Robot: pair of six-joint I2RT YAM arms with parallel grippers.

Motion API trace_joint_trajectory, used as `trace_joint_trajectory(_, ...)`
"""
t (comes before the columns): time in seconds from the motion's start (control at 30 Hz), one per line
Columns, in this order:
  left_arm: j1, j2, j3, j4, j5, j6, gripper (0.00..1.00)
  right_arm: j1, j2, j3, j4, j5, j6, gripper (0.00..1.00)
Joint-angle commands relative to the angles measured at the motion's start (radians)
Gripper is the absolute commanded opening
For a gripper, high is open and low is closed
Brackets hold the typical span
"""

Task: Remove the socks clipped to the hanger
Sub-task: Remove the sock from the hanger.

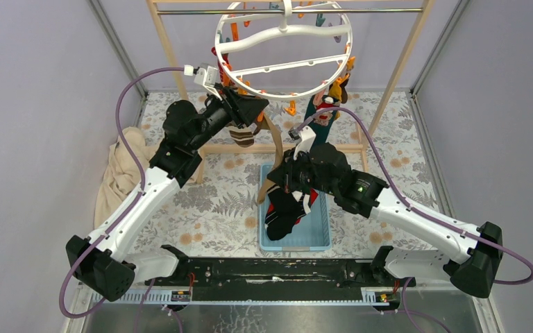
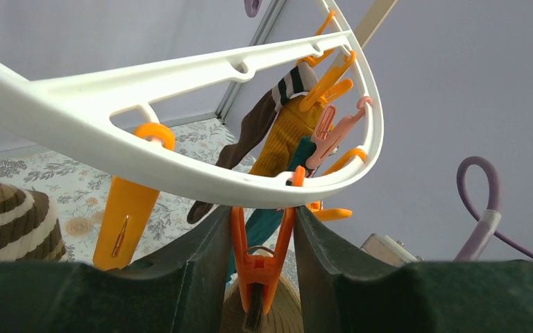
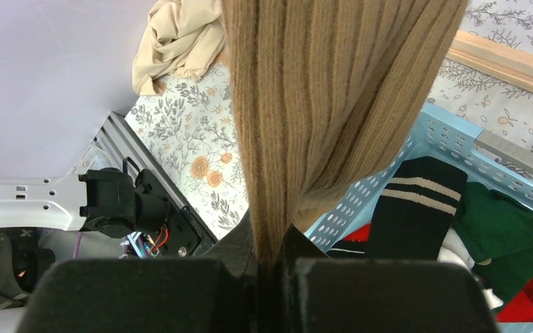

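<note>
Two arms with white link shells and black joint housings, left arm (image 1: pixel 135 208), right arm (image 1: pixel 416 215), looping purple cables, black bases on a black rail, dark matte gripper fingers (image 2: pixel 180 277)

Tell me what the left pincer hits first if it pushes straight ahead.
Probably the orange clip already between the left pincer's fingers, then the hanger's white ring right above it; depth is unclear.
</note>
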Motion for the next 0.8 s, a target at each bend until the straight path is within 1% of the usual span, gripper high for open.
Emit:
trace_joint_trajectory(0.0,-0.004,0.000,0.042,0.049,-0.001,0.015,0.41,-0.006,-0.010,-0.004,0.056,-0.022,0.009,0.00)
trace_joint_trajectory(0.17,-0.004,0.003,0.050,0.042,-0.004,0.018,0.32,-0.006,-0.014,-0.012,0.057,-0.022,0.011,0.00)
trace_joint_trajectory(0.2,-0.004,0.005,0.052,0.040,-0.003,0.019,0.29,-0.006,-0.014,-0.014,0.057,-0.021,0.011,0.00)
trace_joint_trajectory(0.3,-0.004,0.010,0.060,0.029,-0.003,0.021,0.14,-0.006,-0.019,-0.021,0.058,-0.020,0.013,0.00)
trace_joint_trajectory(0.37,-0.003,0.010,0.061,0.028,-0.004,0.021,0.09,-0.006,-0.023,-0.025,0.056,-0.019,0.015,0.00)
trace_joint_trajectory(0.5,-0.003,0.010,0.061,0.023,-0.005,0.022,0.09,-0.006,-0.044,-0.025,0.037,-0.019,0.018,0.00)
trace_joint_trajectory(0.63,-0.004,0.005,0.056,0.019,-0.009,0.027,0.09,-0.006,-0.086,-0.023,-0.021,-0.001,0.016,0.00)
trace_joint_trajectory(0.77,-0.004,0.003,0.057,0.013,-0.009,0.030,0.09,-0.007,-0.137,-0.055,-0.063,0.017,0.017,0.00)
